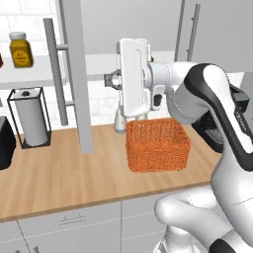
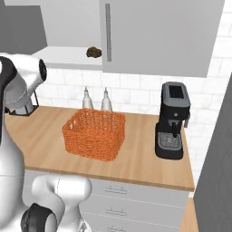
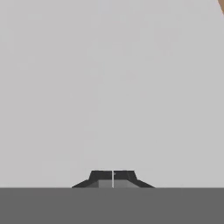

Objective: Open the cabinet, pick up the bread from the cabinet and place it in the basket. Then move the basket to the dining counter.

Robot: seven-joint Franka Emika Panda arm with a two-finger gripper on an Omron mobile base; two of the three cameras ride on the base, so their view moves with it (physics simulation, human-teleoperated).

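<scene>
Presently, the cabinet door (image 1: 76, 74) is seen swung out toward the room in the left base view, edge-on, with its long silver bar handle (image 1: 55, 69) facing left. Behind it, a pale shelf (image 1: 44, 71) is exposed, on which a yellow jar with a white lid (image 1: 21, 49) stands. In the right base view, a small brown lump, taken to be the bread (image 2: 94, 52), is noted on the same shelf, just left of the neighbouring closed door (its vertical handle (image 2: 108, 31) lies close beside the lump).

The gripper (image 1: 109, 80) is held at shelf height, pointing left toward the open cabinet, higher than the basket and nearer the robot. In the hand view, its fingertips (image 3: 101, 177) are observed pressed together with nothing between them, facing a plain grey surface.

The orange woven basket (image 1: 158, 145) is found on the wood worktop (image 1: 64, 178), apart from the cabinet and below the arm; nothing can be made out inside it. Two small bottles (image 2: 96, 100) are recorded just behind it against the white tiles. A black coffee machine (image 2: 172, 120) stands to the right of the basket, well apart from it. A paper towel roll in a black wire holder (image 1: 30, 118) is noted at the left of the worktop. Grey drawers (image 1: 69, 222) are seen beneath the worktop.
</scene>
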